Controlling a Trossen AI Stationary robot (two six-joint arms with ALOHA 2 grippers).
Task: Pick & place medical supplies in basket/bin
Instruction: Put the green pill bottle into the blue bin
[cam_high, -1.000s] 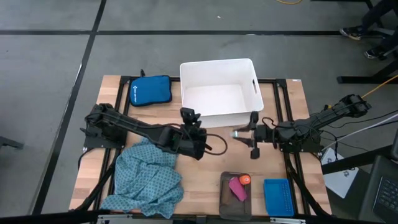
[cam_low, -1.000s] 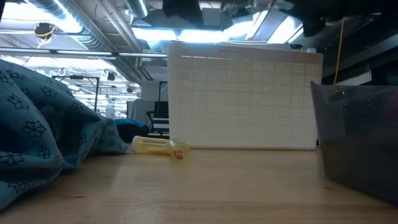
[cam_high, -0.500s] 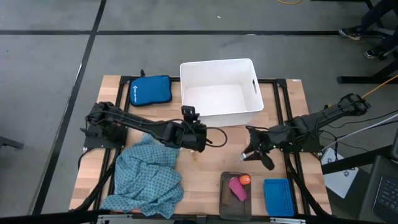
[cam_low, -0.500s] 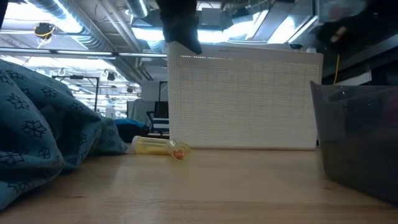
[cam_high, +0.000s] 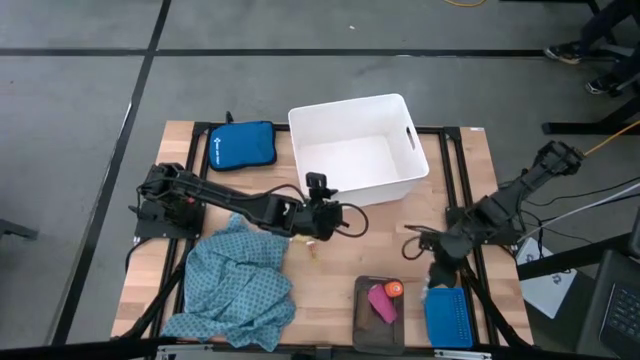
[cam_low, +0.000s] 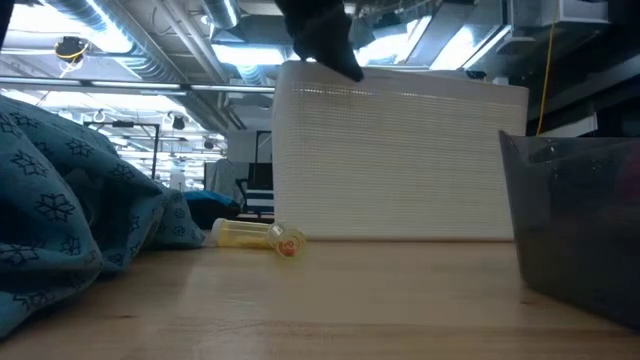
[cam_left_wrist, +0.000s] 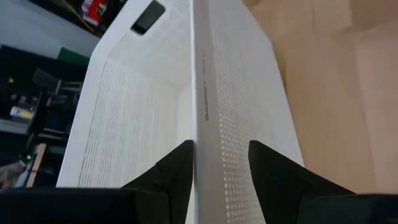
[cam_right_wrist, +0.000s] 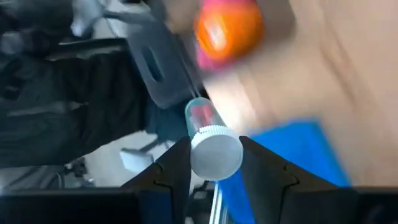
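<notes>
So over on the left side the teal dotted cloth is lying bunched up on the table, just in front and to the side of the left gripper, nobody holding it. That thing's going to be floppy and light, so I'd pinch a raised fold near the middle of the heap, not an edge, or it'll just drag and unfurl. The left gripper is right up at the near wall of the white tub; in its wrist view its fingers straddle the rim, one inside and one outside, but it isn't clamped on the wall. The tub is stiff but thin plastic, likely to slide or tilt if tugged by one side. Just below that gripper a small yellowish vial lies on its side on the table, small and probably rolls. Further right, the pink piece and orange piece sit in the dark grey tray, near the right gripper. That one's clenched on a small clear tube with a white cap, smooth and round so probably slippery, hovering right at the blue ribbed basket.
</notes>
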